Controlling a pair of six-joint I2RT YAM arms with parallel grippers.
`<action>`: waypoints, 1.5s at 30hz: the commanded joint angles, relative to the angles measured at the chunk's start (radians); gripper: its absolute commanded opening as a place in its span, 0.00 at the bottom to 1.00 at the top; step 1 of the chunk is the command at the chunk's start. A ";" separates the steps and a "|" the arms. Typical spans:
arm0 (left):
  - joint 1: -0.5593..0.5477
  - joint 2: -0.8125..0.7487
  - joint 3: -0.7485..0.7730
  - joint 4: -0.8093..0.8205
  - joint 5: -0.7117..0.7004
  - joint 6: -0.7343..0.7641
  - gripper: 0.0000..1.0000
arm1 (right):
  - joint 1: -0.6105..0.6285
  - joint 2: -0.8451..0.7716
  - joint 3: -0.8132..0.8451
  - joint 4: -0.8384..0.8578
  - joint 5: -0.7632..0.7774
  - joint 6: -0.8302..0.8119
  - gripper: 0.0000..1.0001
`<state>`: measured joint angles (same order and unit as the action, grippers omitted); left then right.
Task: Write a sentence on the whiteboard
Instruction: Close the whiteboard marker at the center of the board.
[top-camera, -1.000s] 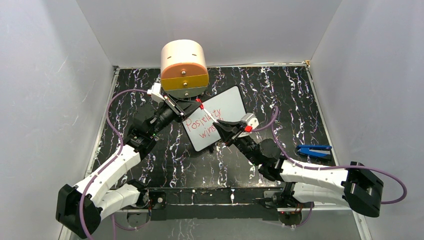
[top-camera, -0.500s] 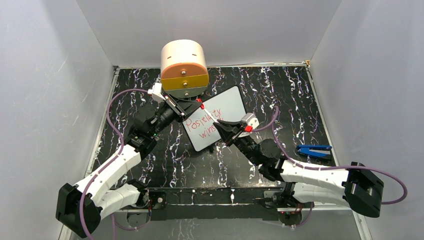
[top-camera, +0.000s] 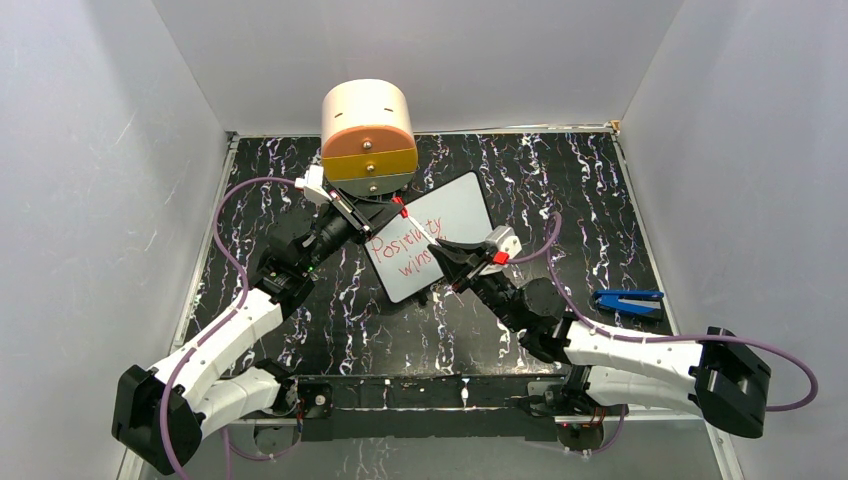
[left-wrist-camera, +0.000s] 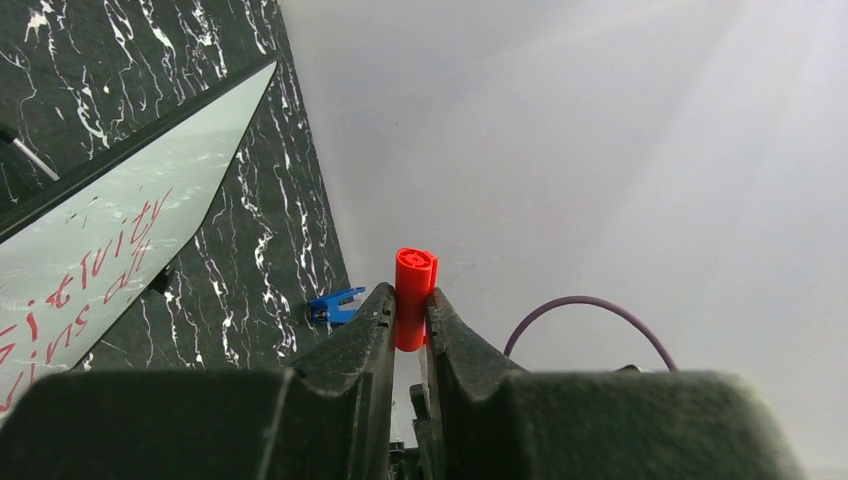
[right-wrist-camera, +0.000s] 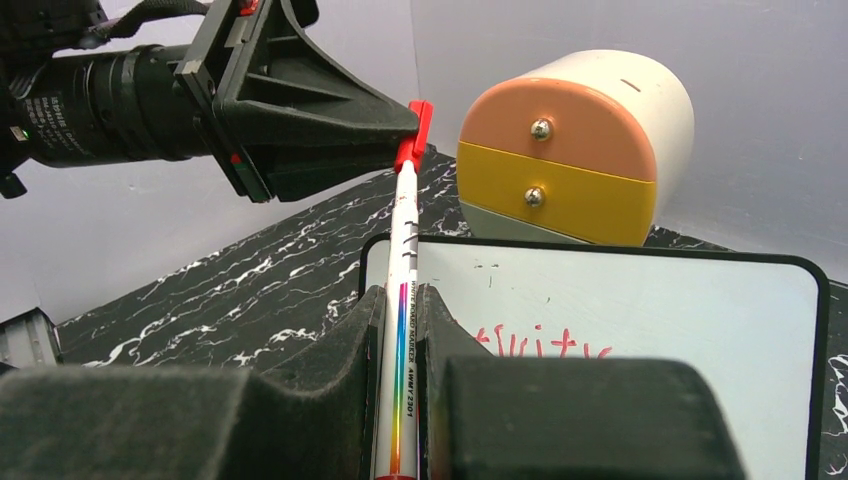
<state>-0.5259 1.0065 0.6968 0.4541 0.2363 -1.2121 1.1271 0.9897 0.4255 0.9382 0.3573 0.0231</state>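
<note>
The whiteboard (top-camera: 455, 212) lies tilted on the black marbled table, and the red sentence (top-camera: 405, 256) runs across its lower left in two slanted lines. A white marker (top-camera: 419, 229) with a rainbow stripe hangs above the board between both grippers. My right gripper (top-camera: 446, 250) is shut on the marker's barrel (right-wrist-camera: 403, 262). My left gripper (top-camera: 397, 207) is shut on the red cap (left-wrist-camera: 414, 288) at the marker's far end (right-wrist-camera: 417, 124). Part of the sentence (right-wrist-camera: 545, 341) shows past my right fingers, and its tail (left-wrist-camera: 95, 268) shows in the left wrist view.
A round drawer unit (top-camera: 367, 135) with peach, yellow and grey fronts stands left of the board's far corner. A blue clip (top-camera: 628, 299) lies at the right of the table. White walls enclose the table on three sides.
The right arm's elbow has drifted slightly right and toward the near edge. Both grips and the marker stay where they were.
</note>
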 joint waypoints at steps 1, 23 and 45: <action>-0.005 -0.003 0.023 0.009 -0.002 0.021 0.00 | 0.005 -0.025 0.008 0.057 0.007 -0.003 0.00; -0.006 -0.002 0.021 0.019 -0.005 -0.018 0.00 | 0.004 -0.008 0.018 0.011 -0.005 0.006 0.00; -0.027 0.014 0.010 0.046 0.040 -0.035 0.00 | 0.004 0.021 0.028 0.091 0.046 -0.019 0.00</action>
<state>-0.5369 1.0260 0.6968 0.4507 0.2573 -1.2453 1.1271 1.0035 0.4255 0.9264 0.3729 0.0216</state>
